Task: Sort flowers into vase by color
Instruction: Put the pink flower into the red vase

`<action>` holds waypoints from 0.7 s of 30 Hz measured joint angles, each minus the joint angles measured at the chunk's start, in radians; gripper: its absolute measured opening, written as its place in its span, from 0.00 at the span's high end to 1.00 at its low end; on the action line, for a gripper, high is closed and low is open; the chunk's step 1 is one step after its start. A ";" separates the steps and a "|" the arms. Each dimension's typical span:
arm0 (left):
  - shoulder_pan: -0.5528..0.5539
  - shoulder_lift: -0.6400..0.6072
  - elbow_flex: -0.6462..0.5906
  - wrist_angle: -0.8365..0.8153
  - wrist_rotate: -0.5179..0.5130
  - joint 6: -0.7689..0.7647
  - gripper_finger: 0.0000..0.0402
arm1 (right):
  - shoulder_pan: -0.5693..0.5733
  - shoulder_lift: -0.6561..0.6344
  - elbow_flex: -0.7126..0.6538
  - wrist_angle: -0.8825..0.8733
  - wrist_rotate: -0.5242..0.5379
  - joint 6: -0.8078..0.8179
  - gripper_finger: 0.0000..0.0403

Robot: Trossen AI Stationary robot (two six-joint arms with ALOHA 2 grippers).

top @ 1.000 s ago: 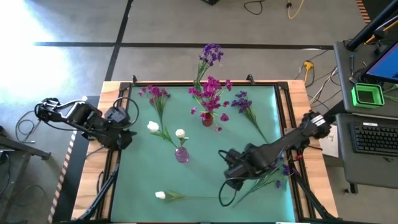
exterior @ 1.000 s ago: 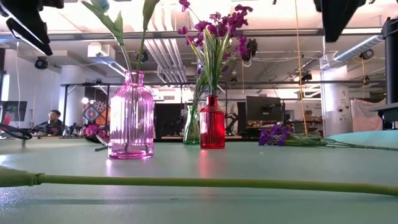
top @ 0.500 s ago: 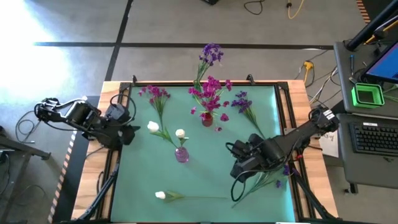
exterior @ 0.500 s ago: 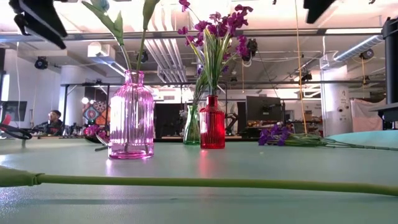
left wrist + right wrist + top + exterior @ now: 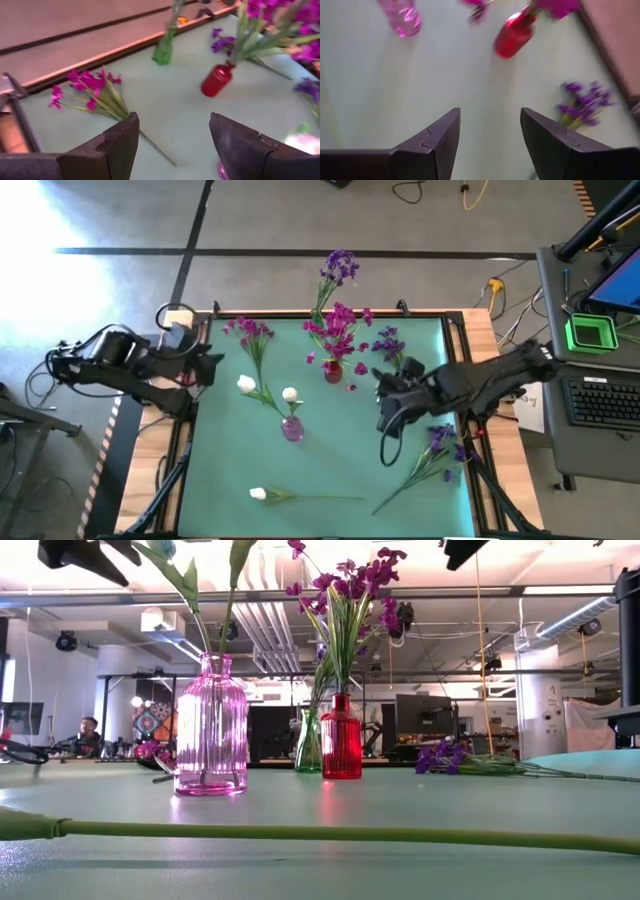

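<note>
Overhead and wrist views of a green worktop (image 5: 330,470) with two arms and three vases.

The left pincer (image 5: 210,363) hangs over the worktop's left edge, fingers (image 5: 117,145) spread apart and empty. Just ahead of it lies a loose magenta spray (image 5: 248,332), stem flat on the mat; the same spray shows beyond the fingers in the left wrist view (image 5: 90,92).

The right pincer (image 5: 385,395) hangs over the right half of the worktop, fingers (image 5: 440,140) likewise apart with nothing between them. Just beyond it, toward the far edge, lies a loose violet spray (image 5: 390,345), also seen in the right wrist view (image 5: 582,102). Behind it, toward the near right corner, lies a second violet spray (image 5: 440,442) on a long stem.

Containers:
- Red vase (image 5: 332,370), between the two pincers and nearer the right one, holds a bunch of magenta flowers (image 5: 340,325); a few magenta petals lie beside its base.
- Pink ribbed vase (image 5: 292,427), between the pincers on the near side, holds two white buds (image 5: 289,394) on leafy stems. In the low view it stands left of the red vase (image 5: 211,725).
- Green vase (image 5: 163,50), at the far edge of the worktop beyond the red vase, holds violet flowers (image 5: 341,266) that lean out past the edge.

One white bud (image 5: 258,494) lies loose near the front edge, well apart from both pincers, its stem (image 5: 330,833) running across the low view.
</note>
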 joint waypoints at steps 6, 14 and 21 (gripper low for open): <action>0.145 0.055 0.024 0.000 -0.002 0.120 0.42 | -0.045 -0.051 -0.001 0.058 -0.003 -0.114 0.50; 0.390 0.061 0.000 0.068 0.125 0.311 0.43 | -0.063 -0.074 -0.001 0.076 -0.006 -0.146 0.50; 0.610 0.068 -0.139 0.273 0.298 0.459 0.49 | -0.063 -0.074 -0.001 0.076 -0.007 -0.163 0.50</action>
